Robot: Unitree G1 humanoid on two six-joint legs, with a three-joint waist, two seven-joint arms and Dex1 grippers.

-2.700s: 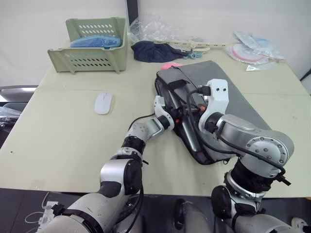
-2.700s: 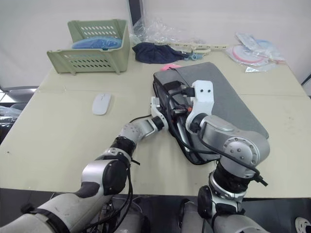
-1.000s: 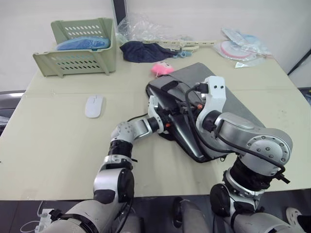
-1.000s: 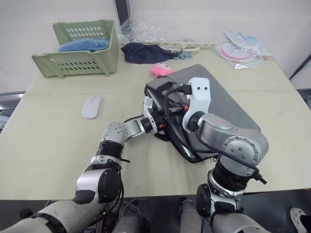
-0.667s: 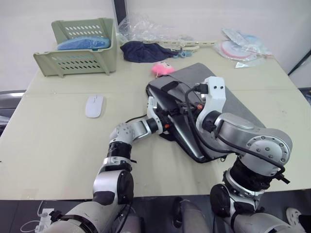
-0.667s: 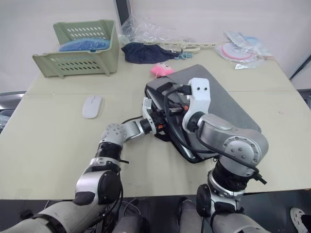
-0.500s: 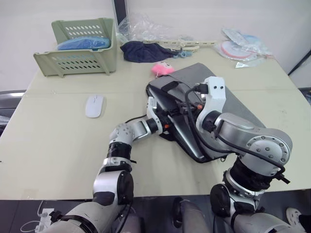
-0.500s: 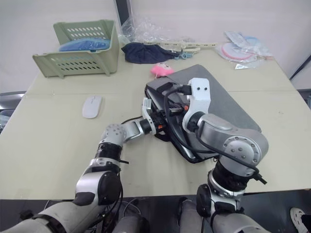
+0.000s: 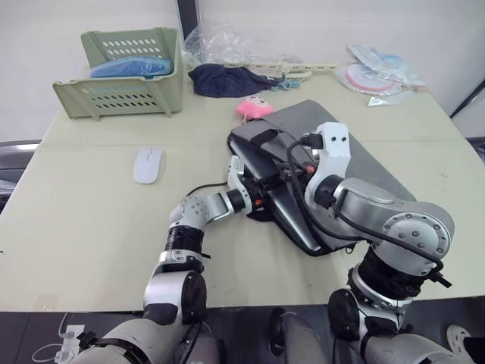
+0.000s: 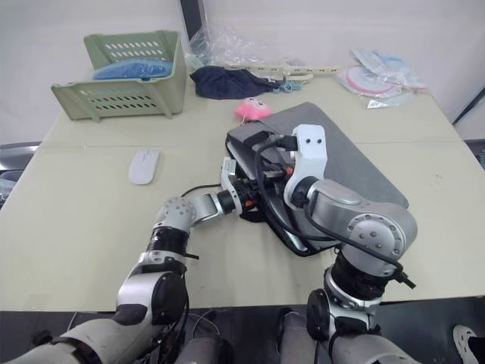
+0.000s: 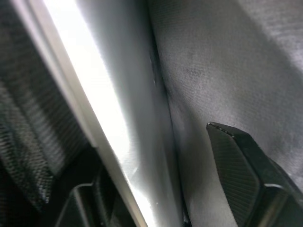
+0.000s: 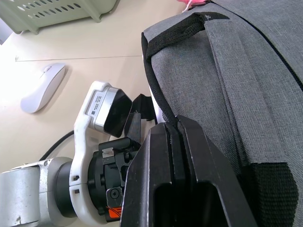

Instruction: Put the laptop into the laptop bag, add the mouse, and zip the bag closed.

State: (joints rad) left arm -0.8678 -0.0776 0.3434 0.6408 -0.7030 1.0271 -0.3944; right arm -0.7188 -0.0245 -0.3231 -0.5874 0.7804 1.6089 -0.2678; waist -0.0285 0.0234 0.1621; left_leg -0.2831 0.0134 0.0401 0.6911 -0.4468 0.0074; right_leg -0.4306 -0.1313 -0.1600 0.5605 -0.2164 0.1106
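Observation:
The grey laptop bag (image 9: 364,163) lies on the table, right of centre, with its open mouth facing left. My left gripper (image 11: 142,156) is pushed into that mouth. Its fingers (image 11: 246,184) stand apart, with the silver edge of the laptop (image 11: 104,109) running between them, close beside the bag's grey wall. My right gripper (image 12: 176,130) is shut on the bag's black-trimmed edge at the mouth. The white mouse (image 9: 148,164) rests on the table to the left, away from both grippers.
A green basket (image 9: 125,68) holding a blue item stands at the back left. At the back are a dark blue cloth (image 9: 223,80), a pink plush toy (image 9: 254,108) by the bag's far corner and plastic packets (image 9: 383,72).
The camera has shifted since the oldest frames. Over the last second the left arm's elbow has drifted slightly while its gripper stays in the bag's mouth. The right gripper keeps hold of the edge of the bag's mouth.

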